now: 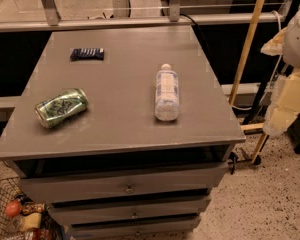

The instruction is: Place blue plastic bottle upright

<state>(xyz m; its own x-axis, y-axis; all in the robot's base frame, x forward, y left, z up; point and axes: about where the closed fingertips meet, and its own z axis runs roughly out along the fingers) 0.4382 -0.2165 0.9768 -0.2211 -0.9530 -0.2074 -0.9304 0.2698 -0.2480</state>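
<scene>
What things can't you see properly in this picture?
Camera view:
- Claw: at the right edge, beside the cabinet, partly cut off by the frame.
- Blue plastic bottle: lying down; label print too small to read.
- Dark packet: writing too small.
- Basket, bottom left: cut off by the corner.
- Drawers: insides hidden by their fronts.

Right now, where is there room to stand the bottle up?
Bare: the middle between the green can and the blue plastic bottle, the front edge, and the back right corner. The left is fuller, with the dark packet behind the can. The gripper hangs off the right side.
</scene>
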